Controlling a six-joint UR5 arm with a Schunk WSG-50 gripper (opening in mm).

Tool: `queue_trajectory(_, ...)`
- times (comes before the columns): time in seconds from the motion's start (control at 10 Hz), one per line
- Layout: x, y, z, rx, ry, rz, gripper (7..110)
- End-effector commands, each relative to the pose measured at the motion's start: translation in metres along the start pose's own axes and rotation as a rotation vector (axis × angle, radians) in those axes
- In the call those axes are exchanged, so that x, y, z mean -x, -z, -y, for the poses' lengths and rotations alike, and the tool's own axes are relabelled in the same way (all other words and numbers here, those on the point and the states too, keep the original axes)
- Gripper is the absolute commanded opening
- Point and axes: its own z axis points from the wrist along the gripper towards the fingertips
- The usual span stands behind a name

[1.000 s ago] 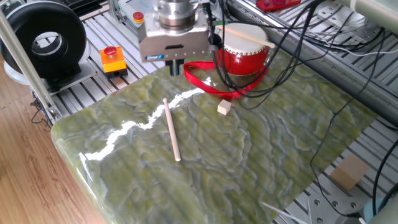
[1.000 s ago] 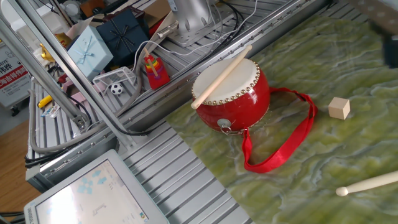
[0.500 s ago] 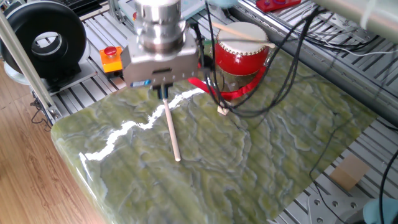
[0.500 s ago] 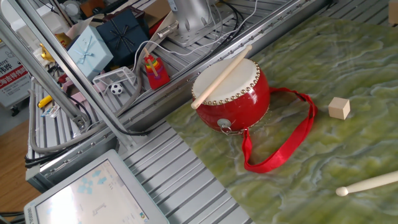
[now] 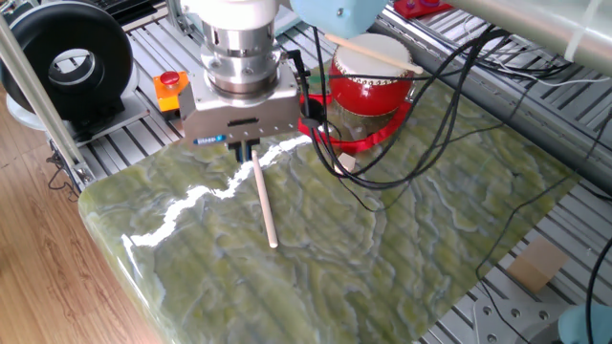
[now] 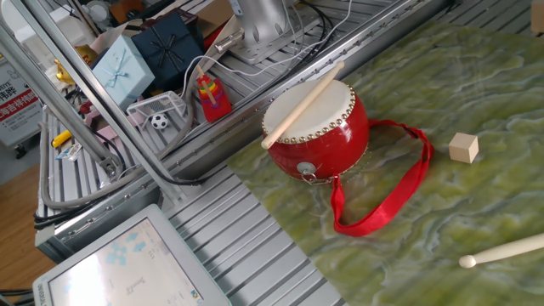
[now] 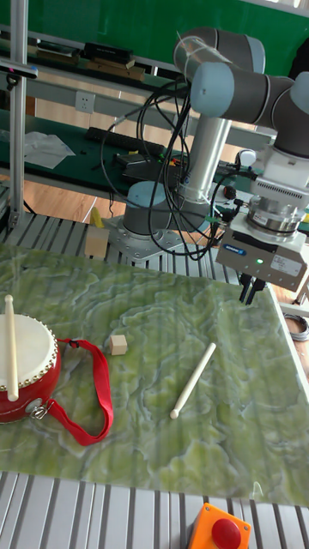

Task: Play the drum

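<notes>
Your gripper [image 7: 249, 294] hangs over a loose drumstick [image 7: 192, 380], jaws nearly together; wooden cube [image 7: 118, 344] between drumstick and drum [image 7: 30, 369].

One drumstick [image 6: 302, 104] is lying across the drum [image 6: 319, 132]; a second drumstick [image 7: 192, 380] is lying on the tabletop [image 7: 154, 446], well apart; a small block [image 7: 118, 344] is sitting between them; the gripper [image 7: 249, 293] is hanging above that stick's far end.

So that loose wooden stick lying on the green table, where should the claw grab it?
Probably near the plain end, from straight above. The stick lies flat on the green table with nothing touching it, so fingers can close across its thin round shaft. The claw hangs over that end. Holding there leaves the rounded tip free to hit the drum.
</notes>
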Motion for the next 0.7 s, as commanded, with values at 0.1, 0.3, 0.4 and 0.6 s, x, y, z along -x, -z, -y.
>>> queue_trajectory(0.1, 0.044, -0.002, 0.014, 0.015, -0.056, 0.005, 7)
queue_trajectory(0.3, 0.047, -0.001, 0.023, -0.022, -0.041, 0.016, 7)
queue_trajectory(0.4, 0.045, -0.001, 0.033, -0.061, -0.021, 0.009, 7)
queue_trajectory(0.6, 0.045, -0.001, 0.039, -0.086, 0.067, 0.004, 7)
